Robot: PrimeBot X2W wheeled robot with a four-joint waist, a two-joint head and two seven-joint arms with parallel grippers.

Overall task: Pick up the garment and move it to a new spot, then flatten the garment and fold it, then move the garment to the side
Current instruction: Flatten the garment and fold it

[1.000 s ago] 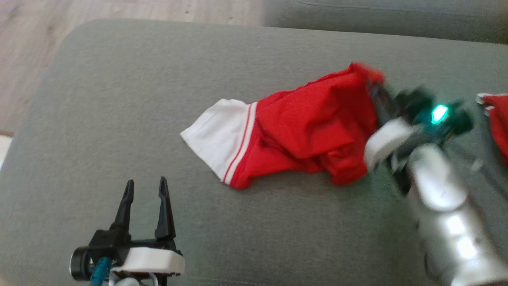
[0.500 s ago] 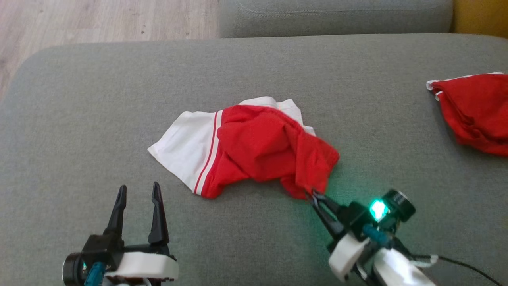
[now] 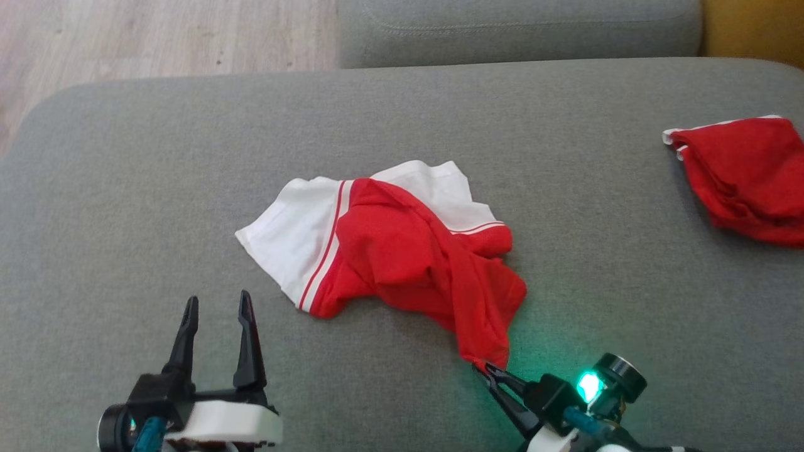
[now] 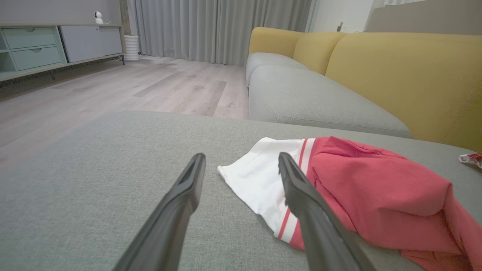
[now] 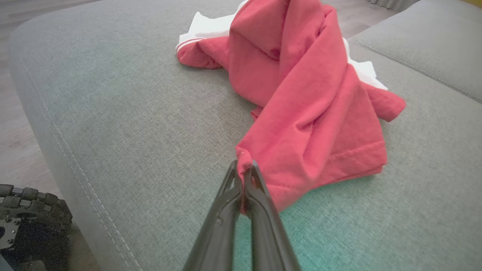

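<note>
Head view: claw [image 3: 482, 368] seemingly pinching garment [image 3: 402, 251].

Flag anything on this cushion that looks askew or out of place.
The red and white garment lies bunched and twisted on the cushion, not flat, one red corner drawn out to a point where the right gripper is shut on it. A second red garment sits crumpled at its right edge. Nothing looks torn or spilled.

The right tool [image 3: 485, 369], pinched on a red corner of the garment [image 3: 402, 251], has drawn back toward the robot. That corner is now pulled out into a long tongue, and more of the white band [image 3: 440, 191] behind the red has been uncovered.
</note>
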